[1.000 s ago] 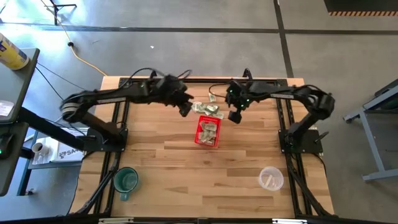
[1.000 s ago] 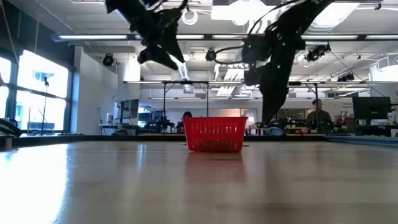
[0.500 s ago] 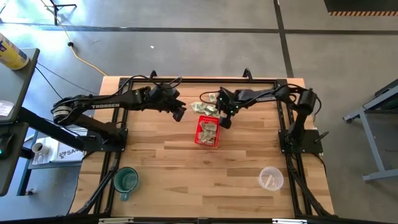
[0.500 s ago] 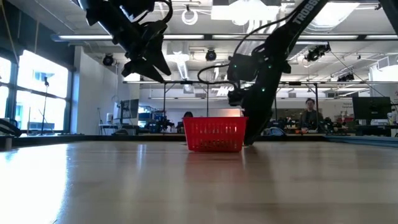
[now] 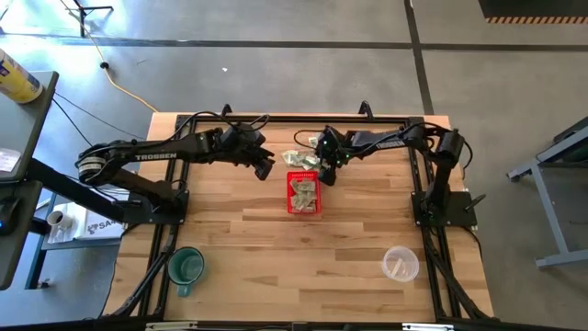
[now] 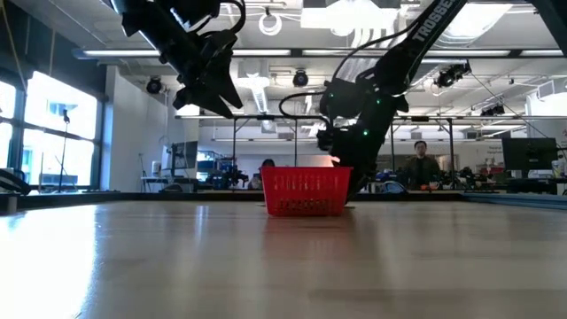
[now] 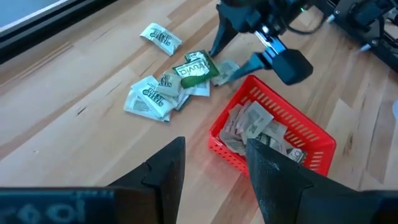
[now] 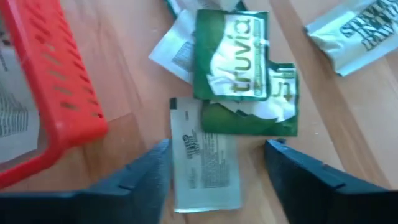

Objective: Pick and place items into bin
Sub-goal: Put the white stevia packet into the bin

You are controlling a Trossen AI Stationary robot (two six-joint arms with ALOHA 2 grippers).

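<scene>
**Right jaws down over the packets behind the basket**

My landmark is the red basket (image 5: 304, 192), standing near the middle of the bench (image 5: 276, 267) with several crumpled sweetener packets (image 7: 255, 124) already lying inside it.

My right gripper (image 5: 323, 175) is low at the far right corner of the basket, just beside its rim. Its jaws stand apart, one on each side of a pale packet (image 8: 205, 163) lying flat on the wood with printed text facing up. I hold nothing between them. Just beyond that packet, away from the basket, a green packet marked truvia (image 8: 231, 55) lies over another green-and-white one (image 8: 264, 112), and a white packet (image 8: 354, 31) lies a little farther out. The basket's red corner (image 8: 59, 93) is right next to the pale packet, not touching it as far as I can see.

The rest of the loose packets (image 7: 165, 87) sit in a small heap behind the basket, on its far side, touching and overlapping one another, with one packet (image 7: 160, 37) apart from the heap.

My left gripper (image 5: 264, 168) hangs above the bench to the basket's far left, raised well clear of the wood in the low view (image 6: 208, 89). Its jaws are partly open and empty.

A green mug (image 5: 186, 267) stands near the bench's front edge, left of the basket, and a clear plastic cup (image 5: 400, 264) stands front right; both are well apart from it.
</scene>
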